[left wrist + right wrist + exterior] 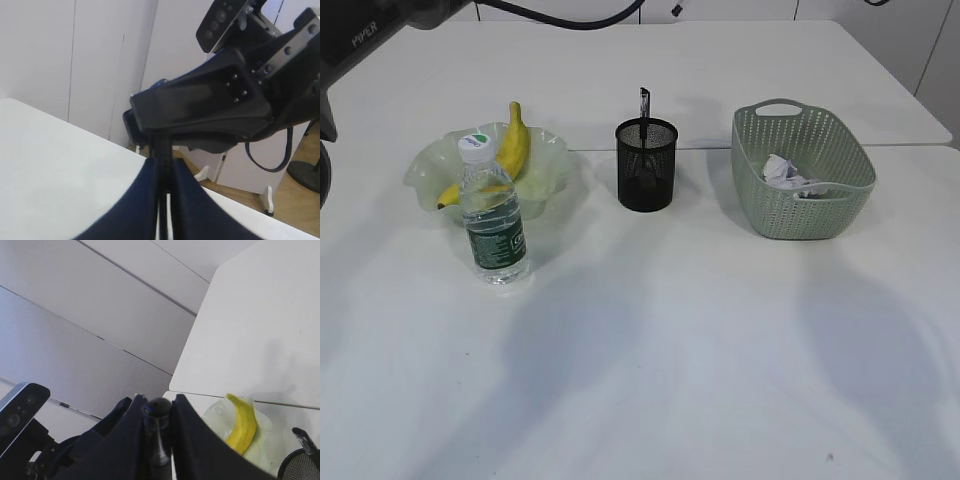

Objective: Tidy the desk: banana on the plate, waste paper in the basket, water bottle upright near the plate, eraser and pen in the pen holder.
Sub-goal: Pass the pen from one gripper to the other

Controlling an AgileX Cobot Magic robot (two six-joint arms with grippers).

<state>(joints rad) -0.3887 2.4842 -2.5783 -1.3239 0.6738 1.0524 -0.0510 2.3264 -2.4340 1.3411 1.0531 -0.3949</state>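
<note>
so, the desk [650,350] from the exterior view: the banana [510,150] lies in the plate [550,160], its lower end half hidden behind the water bottle [493,212], which stands upright just in front of the plate with its white cap on. the pen holder [646,164] sits in the middle, and a dark pen [644,103] pokes up above its rim; what lies lower inside is lost behind the black mesh, so the eraser cannot be made out. over on the right the basket [800,175] holds the waste paper [787,174], only partly visible over the near wall.

neither gripper shows in that exterior view, only soft shadows on the white top and a dark arm part cut off at the upper left corner.

on to the left wrist view: the left gripper [165,200] has its two dark fingers pressed together with barely a slit between them, a thin dark thing held in them, raised and pointing at a black arm and camera housing.

right wrist view now: the right gripper [157,440] has its fingers drawn in narrow on either side of a dark rounded piece, possibly part of the gripper itself, hard to say. behind it the banana [242,427] and the plate [217,415] sit at the lower right, and the pen holder's rim [300,465] is cut off by the corner.
</note>
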